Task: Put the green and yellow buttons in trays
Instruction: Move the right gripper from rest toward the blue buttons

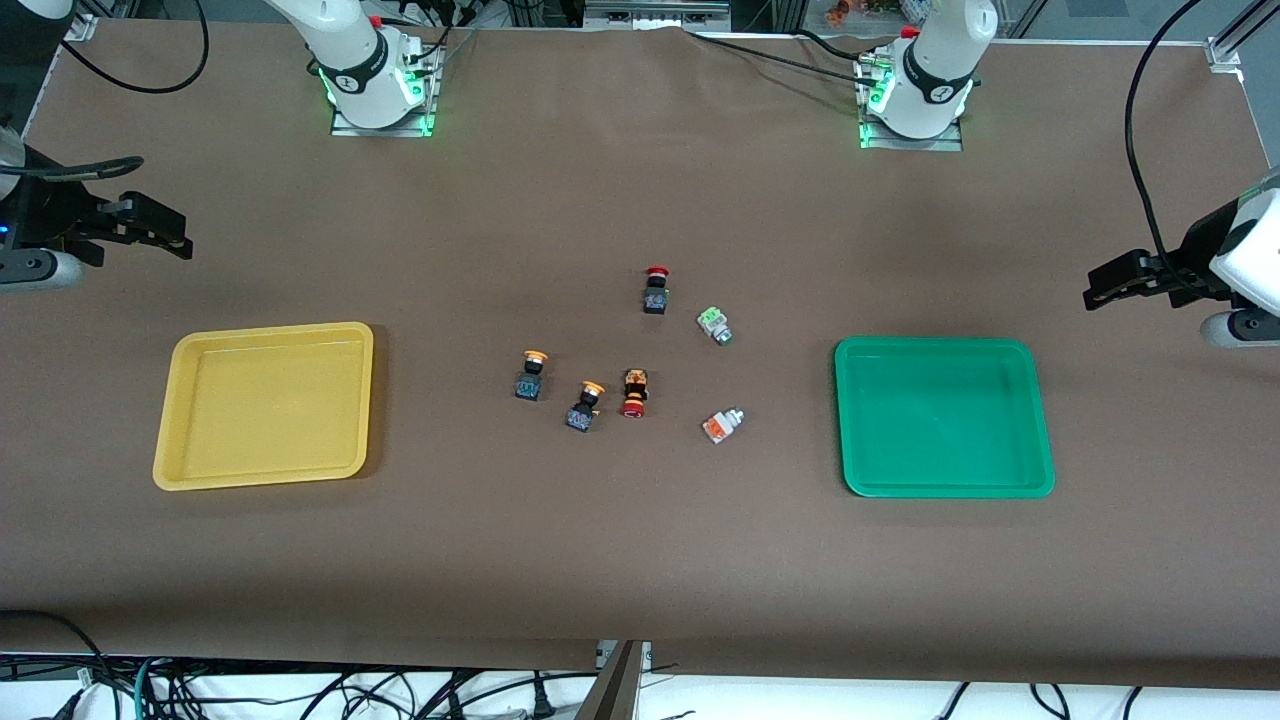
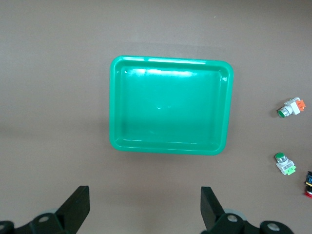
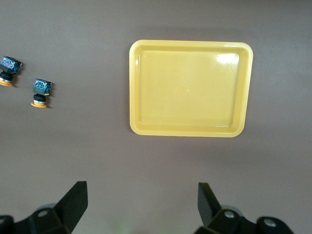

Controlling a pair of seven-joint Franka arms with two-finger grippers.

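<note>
Front view: both trays are empty, the yellow tray toward the right arm's end of the table, the green tray toward the left arm's end. Between them lie two yellow buttons and, and two grey buttons, one with a green block, one with an orange block. Two red buttons lie among them. The right gripper and left gripper wait high at the table's ends.

Left wrist view: the left gripper, fingers spread, holds nothing; the grey buttons lie just past the green tray, so this arm is nearer them.

Right wrist view: the right gripper is spread too, empty, over the yellow tray; the yellow buttons lie nearer this arm.
</note>
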